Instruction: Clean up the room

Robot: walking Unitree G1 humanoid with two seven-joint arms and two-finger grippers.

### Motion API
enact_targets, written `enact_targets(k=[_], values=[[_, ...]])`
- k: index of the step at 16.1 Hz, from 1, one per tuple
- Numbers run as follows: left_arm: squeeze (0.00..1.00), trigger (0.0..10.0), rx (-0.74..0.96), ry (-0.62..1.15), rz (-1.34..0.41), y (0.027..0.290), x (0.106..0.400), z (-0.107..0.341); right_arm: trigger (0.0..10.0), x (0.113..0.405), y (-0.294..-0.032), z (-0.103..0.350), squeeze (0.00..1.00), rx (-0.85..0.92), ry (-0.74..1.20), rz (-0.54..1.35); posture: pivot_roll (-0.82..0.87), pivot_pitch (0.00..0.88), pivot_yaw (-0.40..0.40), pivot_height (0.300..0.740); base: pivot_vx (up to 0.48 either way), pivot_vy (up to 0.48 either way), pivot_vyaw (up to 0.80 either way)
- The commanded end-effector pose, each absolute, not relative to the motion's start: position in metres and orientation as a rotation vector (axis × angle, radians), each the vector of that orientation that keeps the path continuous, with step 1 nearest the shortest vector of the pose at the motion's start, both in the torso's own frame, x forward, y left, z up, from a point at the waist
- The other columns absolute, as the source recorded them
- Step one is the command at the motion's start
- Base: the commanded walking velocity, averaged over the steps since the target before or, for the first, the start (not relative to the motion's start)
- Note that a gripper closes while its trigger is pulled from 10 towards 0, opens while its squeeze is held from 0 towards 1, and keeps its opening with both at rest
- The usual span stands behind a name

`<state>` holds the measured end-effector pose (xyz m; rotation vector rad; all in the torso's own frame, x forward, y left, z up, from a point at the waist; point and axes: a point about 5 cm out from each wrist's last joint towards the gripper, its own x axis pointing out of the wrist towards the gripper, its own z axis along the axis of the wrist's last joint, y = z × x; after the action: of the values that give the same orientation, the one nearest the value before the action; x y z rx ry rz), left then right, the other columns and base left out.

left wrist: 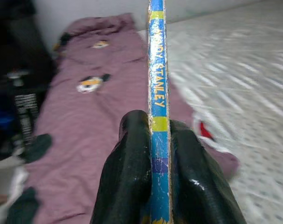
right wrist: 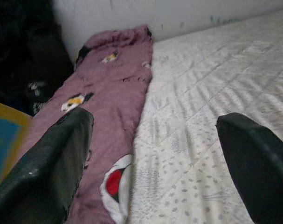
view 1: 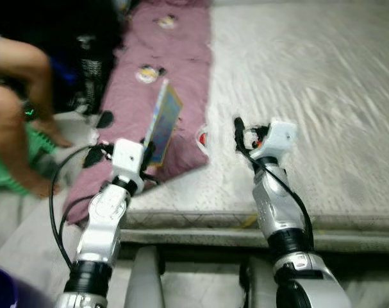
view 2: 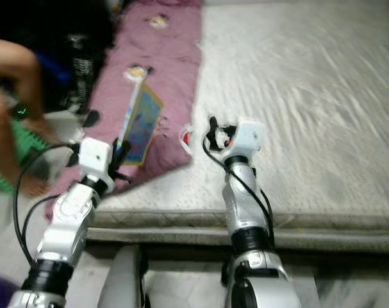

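Observation:
My left gripper (left wrist: 157,154) is shut on a thin blue and yellow picture book (view 1: 163,122), held upright on its edge above the purple blanket (view 1: 168,70). The wrist view looks straight down the book's spine (left wrist: 157,84), squeezed between both black fingers (left wrist: 127,172). My right gripper (right wrist: 155,158) stands open over the white mattress (view 1: 309,96), close to the blanket's edge, with nothing between its fingers (right wrist: 52,163). A small red and white figure is printed at the blanket's near corner.
The purple blanket runs along the mattress's left side, printed with cartoon figures (view 1: 148,74). A person's bare legs (view 1: 18,122) are at the far left over something green (view 1: 8,167). A dark bottle (view 1: 88,70) stands to the left of the bed. The mattress's front edge (view 1: 245,221) is just below my arms.

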<state>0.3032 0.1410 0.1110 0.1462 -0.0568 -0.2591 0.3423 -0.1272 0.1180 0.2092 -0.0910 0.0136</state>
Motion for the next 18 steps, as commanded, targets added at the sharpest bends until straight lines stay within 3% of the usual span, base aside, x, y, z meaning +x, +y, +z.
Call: enact_targets(k=[1,7,11,18], values=[[0.00,10.0,0.133,-0.139,-0.183,0.151,0.307,0.129,10.0,0.340,-0.127,0.122,0.00,0.203,-0.110,0.009,0.09,0.000,0.068,0.692,0.000,0.000,0.00],[0.00,10.0,0.127,-0.239,-0.273,0.148,0.305,0.137,10.0,0.318,-0.145,0.105,0.00,0.144,-0.064,-0.067,0.06,0.000,0.072,0.710,0.000,0.000,0.00],[0.00,10.0,0.197,-0.173,-0.256,0.142,0.300,0.123,10.0,0.304,-0.157,0.102,0.00,0.083,-0.050,-0.128,0.04,0.000,0.074,0.740,0.000,0.000,0.00],[0.00,10.0,0.180,-0.111,-0.264,0.151,0.289,0.102,10.0,0.300,-0.153,0.099,0.00,0.114,-0.010,-0.128,0.06,0.000,0.078,0.740,0.000,0.000,0.00]])
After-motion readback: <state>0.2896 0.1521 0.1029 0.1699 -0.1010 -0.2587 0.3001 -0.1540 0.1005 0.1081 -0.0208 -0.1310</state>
